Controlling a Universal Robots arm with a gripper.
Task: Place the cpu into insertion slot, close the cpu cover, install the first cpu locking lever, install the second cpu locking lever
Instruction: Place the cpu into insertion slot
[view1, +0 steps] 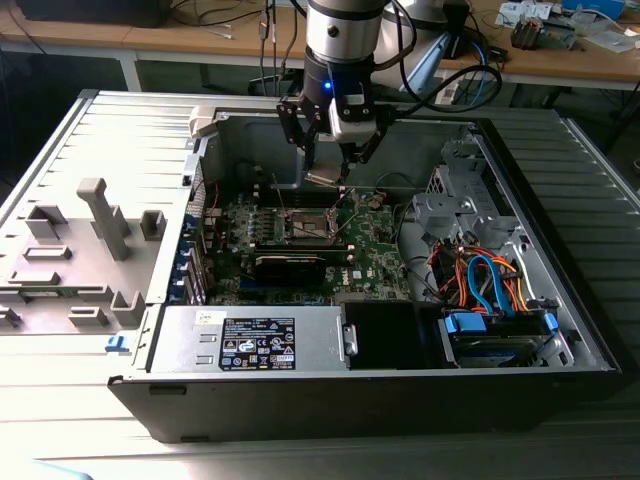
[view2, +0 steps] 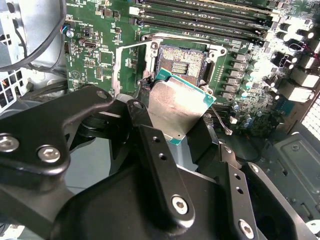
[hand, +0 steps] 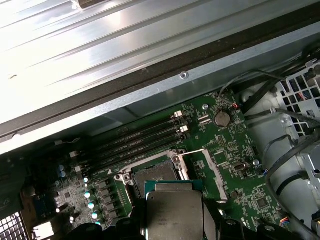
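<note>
Silver-grey cpu (view2: 175, 105) sits clamped between the jaws of my gripper (view1: 328, 165) above the empty insertion slot (view2: 182, 60), so I judge no step finished yet, the cpu cover (view2: 116, 70) open

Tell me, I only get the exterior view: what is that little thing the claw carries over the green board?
Observer: The second wrist view shows it is the cpu, a flat silvery chip with a teal edge, pinched in the gripper.
Operator: Is it seated in its socket?
Observer: No. The insertion slot lies bare beyond the chip, with its contacts exposed.
Operator: And the lid for it?
Observer: The cpu cover, a thin silver frame, is swung open beside the slot.
</note>
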